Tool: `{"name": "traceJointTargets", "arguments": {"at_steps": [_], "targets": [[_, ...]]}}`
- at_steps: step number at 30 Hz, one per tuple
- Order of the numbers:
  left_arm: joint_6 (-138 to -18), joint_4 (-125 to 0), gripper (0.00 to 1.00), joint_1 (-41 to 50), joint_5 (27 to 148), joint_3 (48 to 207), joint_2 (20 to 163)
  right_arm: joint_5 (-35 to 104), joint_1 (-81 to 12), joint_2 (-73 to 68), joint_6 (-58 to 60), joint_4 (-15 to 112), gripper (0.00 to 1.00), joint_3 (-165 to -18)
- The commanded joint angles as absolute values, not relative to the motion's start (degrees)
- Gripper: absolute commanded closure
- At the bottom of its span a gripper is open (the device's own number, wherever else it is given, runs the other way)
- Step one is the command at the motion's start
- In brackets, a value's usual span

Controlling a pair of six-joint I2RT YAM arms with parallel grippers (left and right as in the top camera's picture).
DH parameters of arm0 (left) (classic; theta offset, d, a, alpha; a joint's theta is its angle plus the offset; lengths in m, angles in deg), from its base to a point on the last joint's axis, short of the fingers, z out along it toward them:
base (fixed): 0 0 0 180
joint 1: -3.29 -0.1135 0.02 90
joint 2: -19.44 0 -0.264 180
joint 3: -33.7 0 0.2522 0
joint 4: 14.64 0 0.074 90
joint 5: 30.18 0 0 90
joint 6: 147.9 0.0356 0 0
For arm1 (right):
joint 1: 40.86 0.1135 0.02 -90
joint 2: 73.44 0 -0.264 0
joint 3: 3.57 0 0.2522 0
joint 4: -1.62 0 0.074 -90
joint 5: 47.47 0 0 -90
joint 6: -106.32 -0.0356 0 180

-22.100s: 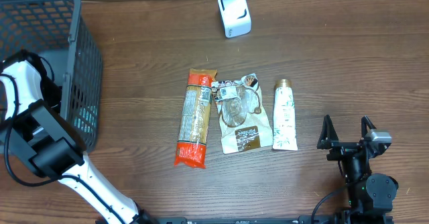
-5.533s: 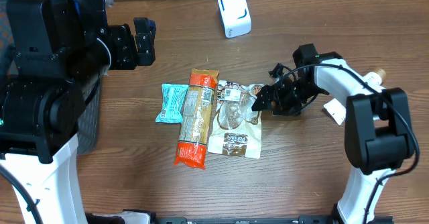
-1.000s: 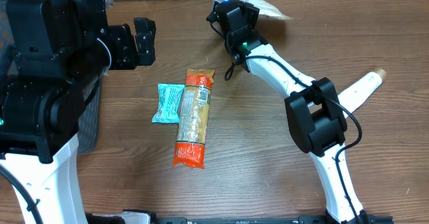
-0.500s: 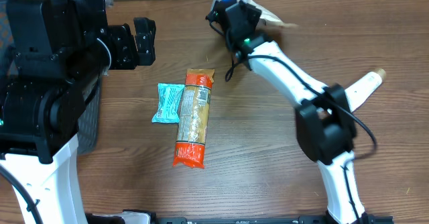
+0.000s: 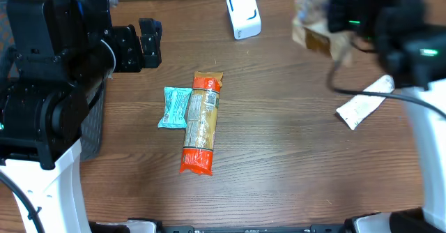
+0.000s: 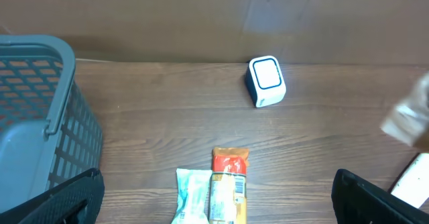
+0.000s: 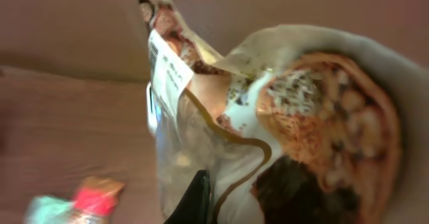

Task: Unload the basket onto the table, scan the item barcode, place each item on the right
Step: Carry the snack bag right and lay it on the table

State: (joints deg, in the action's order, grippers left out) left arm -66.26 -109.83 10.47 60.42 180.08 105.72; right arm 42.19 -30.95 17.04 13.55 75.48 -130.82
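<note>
Food pouch: where is it?
Lifted off the tabletop, blurred, just right of the white scanner near the far edge. The right pincer is clenched on it.
And the left pincer?
Spread wide, holding nothing, hovering beside the grey basket.
What lies on the wood?
A long pasta pack in the middle, a white tube well to its right, and a teal snack wrapper against the pack's left side.
</note>
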Motion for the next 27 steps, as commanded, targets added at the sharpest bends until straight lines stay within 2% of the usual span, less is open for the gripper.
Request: {"name": "traceJointTargets", "arguments": {"at_steps": [1, 5, 10, 18, 21, 27], "targets": [[-65.2, -109.7, 0.00, 10.6, 59.8, 180.0, 106.0, 25.2, -41.1, 19.3, -2.1, 82.0, 0.96, -130.1], [-65.2, -109.7, 0.00, 10.6, 59.8, 180.0, 106.0, 23.0, -50.0, 21.3, -5.2, 85.2, 0.96, -125.1], [-65.2, -109.7, 0.00, 10.6, 59.8, 180.0, 106.0, 20.2, -57.4, 24.6, -6.7, 78.0, 0.96, -112.7], [-65.2, -109.7, 0.00, 10.6, 59.8, 180.0, 106.0, 19.1, -63.5, 29.2, -7.9, 64.4, 0.96, -97.5], [-65.2, -109.7, 0.00, 10.6, 59.8, 180.0, 106.0, 19.8, -65.3, 29.3, -8.0, 62.2, 0.96, -94.4], [-65.2, -109.7, 0.00, 10.6, 59.8, 180.0, 106.0, 29.3, -68.7, 29.3, -16.8, 61.7, 0.96, -91.3]]}}
